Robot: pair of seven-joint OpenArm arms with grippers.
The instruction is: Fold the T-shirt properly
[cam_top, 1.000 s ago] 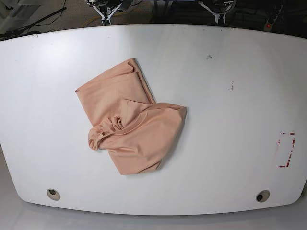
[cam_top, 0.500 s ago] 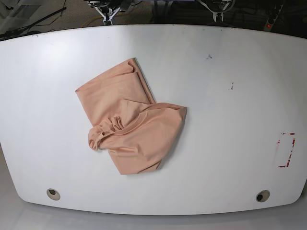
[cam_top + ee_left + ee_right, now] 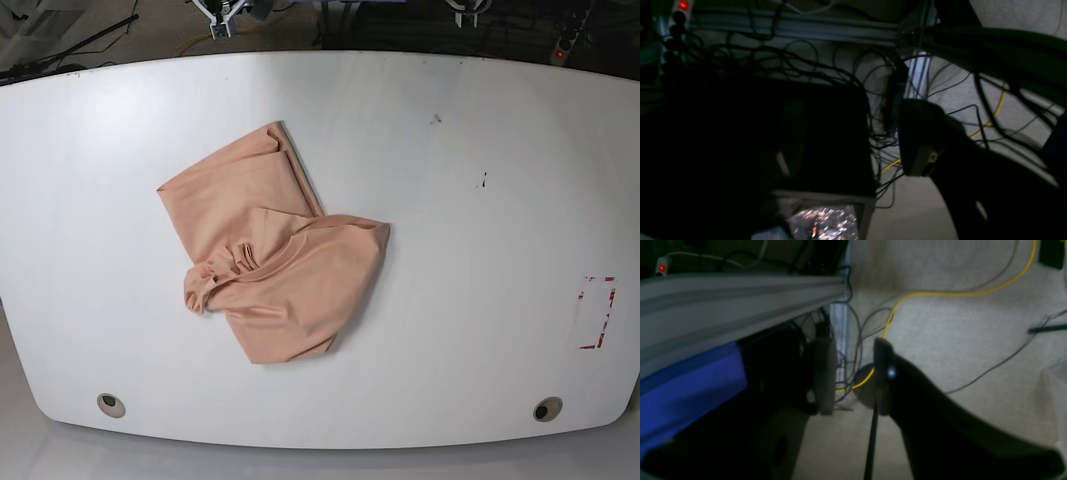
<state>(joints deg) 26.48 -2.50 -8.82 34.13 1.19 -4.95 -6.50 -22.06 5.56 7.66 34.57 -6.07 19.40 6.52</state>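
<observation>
Lying crumpled left of centre on the white worktop (image 3: 480, 300), the T-shirt (image 3: 270, 255) looks thin and limp; pinch its hem corners, expecting sag. Your right claw (image 3: 853, 380) stands apart, empty; the left claw (image 3: 853, 156) likewise, beyond the worktop.

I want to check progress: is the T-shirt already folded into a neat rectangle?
No, the T-shirt lies crumpled and bunched on the white table, with an uneven outline.
</observation>
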